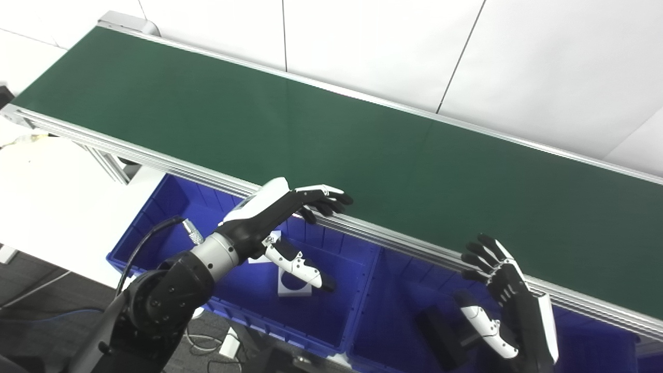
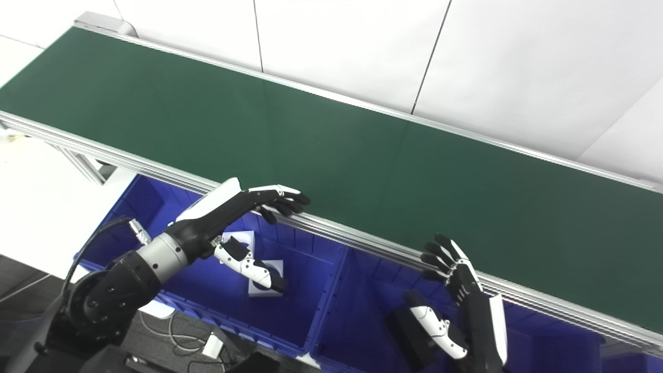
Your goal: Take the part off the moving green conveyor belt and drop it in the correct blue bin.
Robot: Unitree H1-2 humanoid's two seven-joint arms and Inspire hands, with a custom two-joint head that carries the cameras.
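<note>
No part lies anywhere on the visible stretch of the green belt (image 1: 331,134), so there is no direction from fingers to part, and no long axis, to report yet.

The left hand (image 1: 279,207) reaches over the near rail (image 1: 393,235), its fingers (image 1: 331,199) spread and extended at the belt's edge, holding nothing. The right hand (image 1: 510,290) reaches over the same rail farther right, fingers (image 1: 481,254) fanned apart, also empty.

Judgement: which hand is nearer depends on which end the part arrives from; the belt's direction cannot be read from these views.

Below the rail sit the left blue bin (image 1: 155,207) and the right blue bin (image 1: 393,290). The left one holds white blocks (image 1: 292,285), partly covered by the left thumb. The right one holds a dark object (image 1: 435,326), hard to make out against the shadow. The belt is cut off at the right edge, and the right bin's far side is hidden behind the right hand.
</note>
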